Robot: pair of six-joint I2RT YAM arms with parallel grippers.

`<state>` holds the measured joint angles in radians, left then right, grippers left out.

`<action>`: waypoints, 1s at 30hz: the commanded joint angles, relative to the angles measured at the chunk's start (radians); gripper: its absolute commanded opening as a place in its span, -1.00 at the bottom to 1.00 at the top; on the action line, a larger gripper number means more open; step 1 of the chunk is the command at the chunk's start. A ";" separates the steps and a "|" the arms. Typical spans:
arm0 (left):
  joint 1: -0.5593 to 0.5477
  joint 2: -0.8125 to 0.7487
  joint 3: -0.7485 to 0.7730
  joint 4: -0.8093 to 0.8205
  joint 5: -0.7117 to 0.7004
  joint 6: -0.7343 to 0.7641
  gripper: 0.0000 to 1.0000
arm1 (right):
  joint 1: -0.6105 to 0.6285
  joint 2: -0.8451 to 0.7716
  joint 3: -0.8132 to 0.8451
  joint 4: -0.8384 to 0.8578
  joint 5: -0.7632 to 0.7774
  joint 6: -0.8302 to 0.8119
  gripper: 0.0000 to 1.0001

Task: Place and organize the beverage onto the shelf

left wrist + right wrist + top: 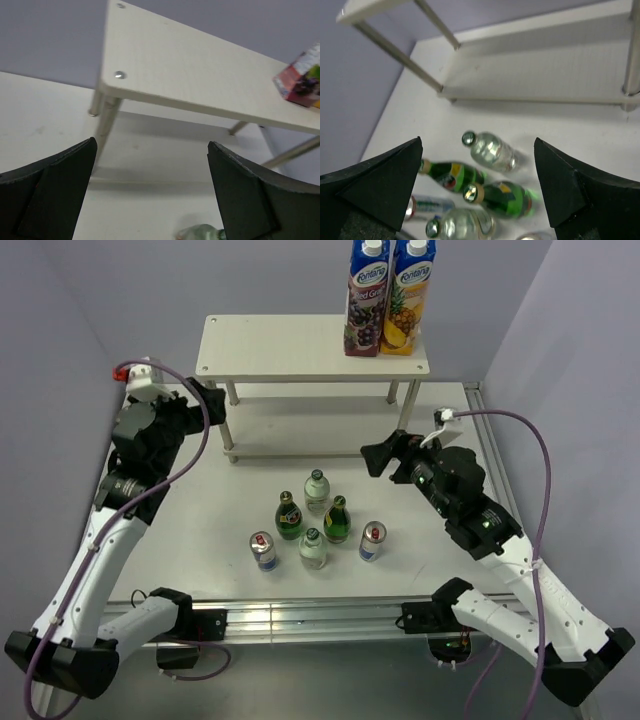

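The beverage stands in a cluster on the table: two clear bottles (pixel 317 490) (pixel 314 548), two dark green bottles (pixel 289 516) (pixel 337 520) and two cans (pixel 263 550) (pixel 372 540). Behind them is the shelf (pixel 290 348), cream-white with a lower board (pixel 320 425). My left gripper (pixel 213 408) hovers open by the shelf's left legs, its jaws wide and empty (pixel 151 150). My right gripper (pixel 385 452) is open above and to the right of the cluster. In the right wrist view its jaws (pixel 478 141) frame a clear bottle (pixel 492 150) and both green bottles (pixel 455 175) (pixel 512 197).
Two tall juice cartons (pixel 368 298) (pixel 408 295) stand on the shelf top at its right end; one (pixel 302 80) shows in the left wrist view. Grey walls close in the back and sides. A metal rail (pixel 300 615) runs along the near table edge.
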<state>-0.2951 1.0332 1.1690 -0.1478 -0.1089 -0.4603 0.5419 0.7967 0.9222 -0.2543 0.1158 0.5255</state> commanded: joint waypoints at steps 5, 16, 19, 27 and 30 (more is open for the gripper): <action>0.005 -0.160 -0.180 -0.027 -0.202 0.160 0.99 | 0.257 -0.068 -0.046 -0.149 0.252 -0.058 0.98; 0.005 -0.170 -0.181 -0.042 -0.202 0.141 0.99 | 0.492 0.047 -0.263 0.001 0.450 0.039 0.94; 0.005 -0.167 -0.175 -0.052 -0.212 0.138 0.99 | 0.498 0.102 -0.273 0.062 0.447 0.033 0.93; 0.005 -0.180 -0.175 -0.056 -0.206 0.135 0.99 | 0.500 0.231 -0.230 0.176 0.455 -0.007 0.93; 0.005 -0.179 -0.172 -0.056 -0.201 0.132 0.99 | 0.500 0.266 -0.223 0.207 0.473 -0.009 0.91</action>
<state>-0.2893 0.8680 0.9874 -0.2089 -0.3050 -0.3340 1.0348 1.0416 0.6495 -0.1390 0.5392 0.5262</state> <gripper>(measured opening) 0.994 0.962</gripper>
